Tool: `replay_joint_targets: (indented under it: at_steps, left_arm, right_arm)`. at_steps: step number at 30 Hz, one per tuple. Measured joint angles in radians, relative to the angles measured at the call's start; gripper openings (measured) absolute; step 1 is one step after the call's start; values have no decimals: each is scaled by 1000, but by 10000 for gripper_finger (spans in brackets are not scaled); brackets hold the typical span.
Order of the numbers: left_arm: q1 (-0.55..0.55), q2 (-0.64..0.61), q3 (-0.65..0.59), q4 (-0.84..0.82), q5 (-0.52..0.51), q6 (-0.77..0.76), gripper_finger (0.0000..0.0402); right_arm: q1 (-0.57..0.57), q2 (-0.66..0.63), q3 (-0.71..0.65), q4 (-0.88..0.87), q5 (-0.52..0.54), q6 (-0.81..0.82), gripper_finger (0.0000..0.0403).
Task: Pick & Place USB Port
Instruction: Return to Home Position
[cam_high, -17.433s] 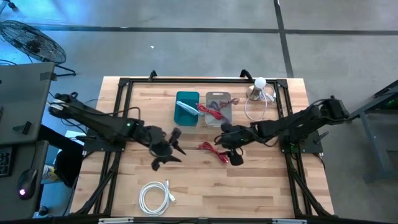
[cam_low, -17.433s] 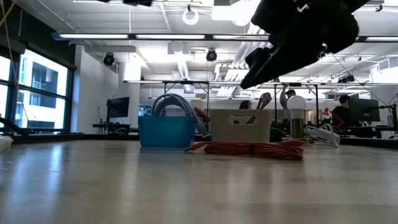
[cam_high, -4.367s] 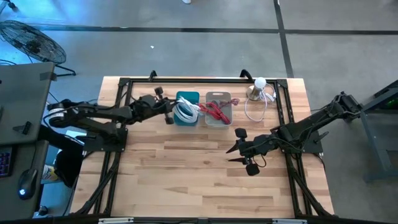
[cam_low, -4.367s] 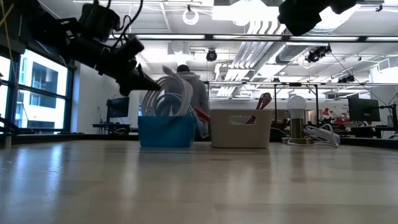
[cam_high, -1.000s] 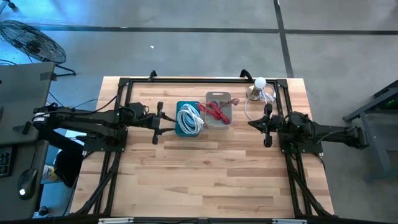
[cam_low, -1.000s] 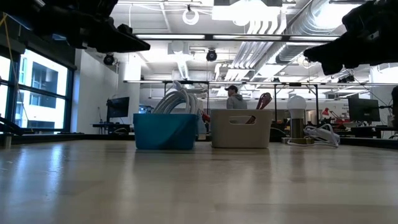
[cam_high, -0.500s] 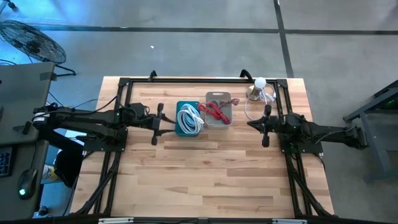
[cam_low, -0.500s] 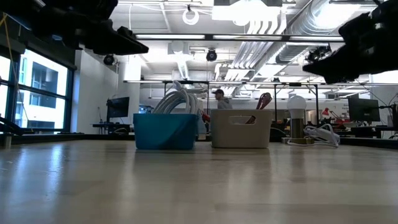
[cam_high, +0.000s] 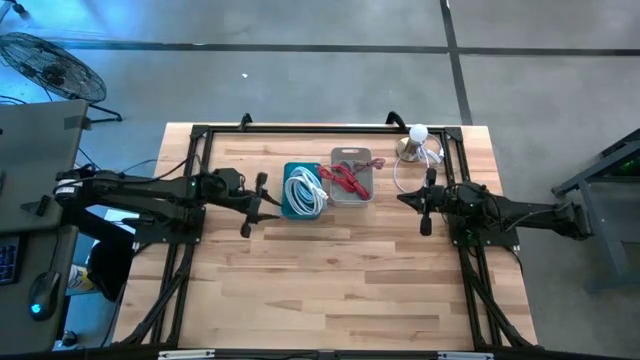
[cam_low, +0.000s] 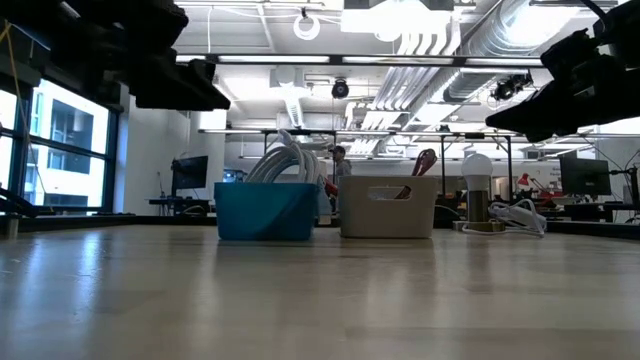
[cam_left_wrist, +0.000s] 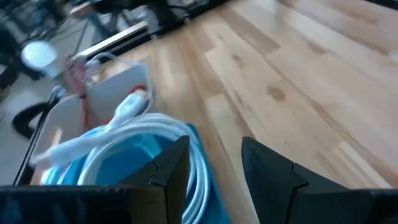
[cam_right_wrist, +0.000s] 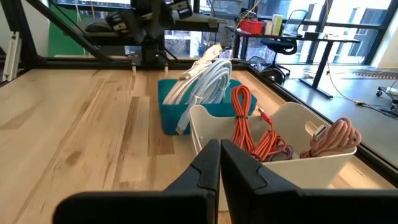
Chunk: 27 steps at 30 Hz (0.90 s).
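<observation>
A coiled white USB cable (cam_high: 305, 190) lies in the blue bin (cam_high: 287, 206), its loops rising above the rim (cam_low: 290, 160). Red cables (cam_high: 345, 180) fill the white bin (cam_high: 352, 155) beside it, one end sticking up over the rim (cam_low: 422, 162). My left gripper (cam_high: 265, 205) hovers open just left of the blue bin, above the table, with nothing between its fingers (cam_left_wrist: 214, 165). My right gripper (cam_high: 405, 198) hangs shut and empty to the right of the white bin, pointing at both bins (cam_right_wrist: 221, 162).
A small lamp with a white globe (cam_high: 415, 138) and a loose white cord (cam_high: 408, 175) stand at the back right. A black frame (cam_high: 330, 128) runs along the table's edges. The near half of the wooden table (cam_high: 330, 290) is bare. A person (cam_low: 338, 155) shows in the room behind.
My left gripper has moved toward the back of the table, beside the blue bin, still open. The bins have stayed in place, but the white cable and a red cable have gone from the table into them. A person in the room behind has walked left.
</observation>
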Motion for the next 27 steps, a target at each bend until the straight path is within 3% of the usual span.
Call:
replay_joint_targets:
  at_steps: [5,9,15,20,22,27]
  left_arm:
    - [-17,48,0,4,155,141,143]
    - [-26,0,0,-129,147,173,136]
    - [-25,-185,0,-393,143,159,95]
    - [-25,-377,0,-537,140,173,33]
    - [-25,-442,-12,-518,147,178,9]
    - [-25,-582,-43,-495,118,184,2]
  right_arm:
    - [0,0,0,1,0,0,7]
    - [0,0,0,0,0,0,8]
    - [0,0,0,0,0,-1,8]
    - [0,0,0,0,0,-1,5]
    - [0,0,0,0,0,-1,7]
    - [0,0,0,0,0,-1,7]
